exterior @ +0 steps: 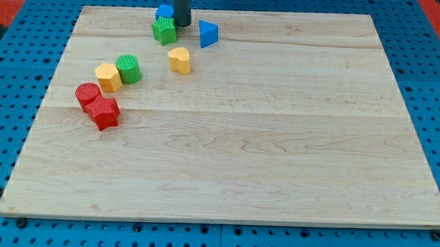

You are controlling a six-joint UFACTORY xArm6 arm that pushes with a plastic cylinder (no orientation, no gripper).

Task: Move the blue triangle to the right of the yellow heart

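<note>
The blue triangle [208, 33] lies near the board's top edge, up and to the right of the yellow heart [180, 60]. My tip [182, 24] stands on the board just left of the blue triangle, with a small gap between them, and right beside a green block [164, 30]. A blue block [164, 12] sits behind the green block, partly hidden by it and by the rod.
A green cylinder [128, 68] and a yellow block [108, 77] sit together left of the heart. A red cylinder [88, 95] and a red star-like block [103, 113] lie lower left. The wooden board [277, 155] rests on a blue perforated table.
</note>
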